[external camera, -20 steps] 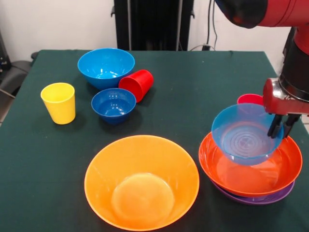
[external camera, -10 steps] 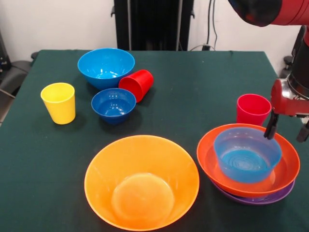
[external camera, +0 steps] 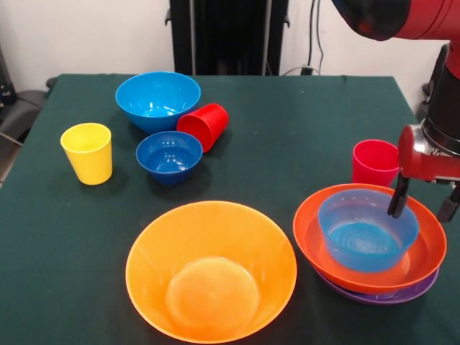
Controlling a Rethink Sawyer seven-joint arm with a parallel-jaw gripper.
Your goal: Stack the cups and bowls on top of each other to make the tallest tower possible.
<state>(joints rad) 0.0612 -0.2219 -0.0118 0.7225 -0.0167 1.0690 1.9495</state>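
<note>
Dark green surface (external camera: 287, 144) carries everything. Nearest sits the orange bowl (external camera: 210, 269). To its right is the tower (external camera: 370, 244): a purple bowl lowest, a red-orange bowl, a light blue bowl nested on top. The pincer (external camera: 423, 201) hangs over its right rim, fingers apart, holding nothing. Behind it stands a pinkish-red cup (external camera: 374, 162). Farther left: yellow cup (external camera: 88, 152), small blue bowl (external camera: 169, 156), tipped red cup (external camera: 203, 126), big blue bowl (external camera: 157, 99).

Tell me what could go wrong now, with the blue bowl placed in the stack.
1. The open tool hangs at the light blue bowl, one finger by its rim; rising carelessly could catch and tip it.
2. The pinkish-red cup stands close behind the red-orange bowl; a swing of the arm could knock it over.
</note>
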